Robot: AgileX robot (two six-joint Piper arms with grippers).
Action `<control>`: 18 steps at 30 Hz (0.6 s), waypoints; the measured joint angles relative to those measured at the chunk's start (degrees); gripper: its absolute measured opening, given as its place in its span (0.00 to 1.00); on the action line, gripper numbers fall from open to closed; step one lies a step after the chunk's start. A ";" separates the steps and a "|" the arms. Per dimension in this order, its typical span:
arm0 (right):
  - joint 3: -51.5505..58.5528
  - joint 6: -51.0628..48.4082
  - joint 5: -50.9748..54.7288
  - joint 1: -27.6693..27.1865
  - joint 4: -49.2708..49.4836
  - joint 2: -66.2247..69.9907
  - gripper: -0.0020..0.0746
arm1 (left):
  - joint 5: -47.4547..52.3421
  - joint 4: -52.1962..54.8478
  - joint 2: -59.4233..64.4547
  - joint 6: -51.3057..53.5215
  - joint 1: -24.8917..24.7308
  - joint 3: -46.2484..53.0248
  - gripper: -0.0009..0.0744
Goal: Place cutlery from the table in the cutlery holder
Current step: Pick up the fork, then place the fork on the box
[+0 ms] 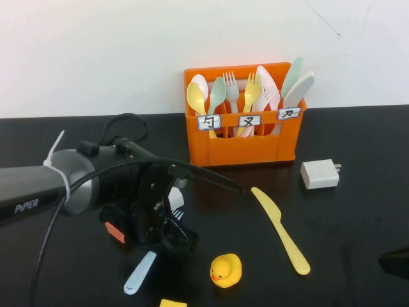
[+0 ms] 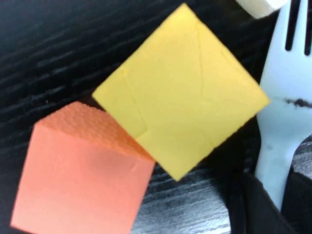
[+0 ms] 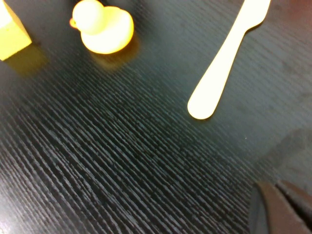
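Note:
The pale blue fork (image 1: 140,271) lies on the black table (image 1: 358,217) at the front left, its handle sticking out from under my left gripper (image 1: 167,225). In the left wrist view the fork (image 2: 287,102) runs between my left gripper's (image 2: 273,192) dark fingers (image 2: 248,204), which are shut on its handle. The pale yellow knife (image 1: 281,230) lies flat right of centre and shows in the right wrist view (image 3: 226,63). The orange cutlery holder (image 1: 243,144) stands at the back, filled with several spoons, forks and knives. My right gripper (image 1: 395,261) is shut and empty at the right edge (image 3: 277,187).
An orange cube (image 2: 83,170) and a yellow cube (image 2: 180,92) lie right beside the fork. A yellow duck (image 1: 226,269) sits at the front, with another yellow cube (image 1: 172,303) at the front edge. A white charger block (image 1: 319,173) lies right of the holder.

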 joint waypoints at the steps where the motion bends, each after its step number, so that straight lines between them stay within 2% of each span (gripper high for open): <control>1: 0.00 -0.13 -0.10 0.00 0.00 0.00 0.02 | -0.03 0.00 0.00 -0.63 0.00 -0.05 0.14; 10: 0.00 -0.24 -0.43 0.00 0.10 0.00 0.02 | -0.03 -1.36 -1.21 -5.46 0.00 -0.28 0.14; 18: 0.00 -0.24 -1.68 0.00 0.59 0.00 0.02 | -2.61 -2.84 -6.37 -8.16 0.00 -6.13 0.14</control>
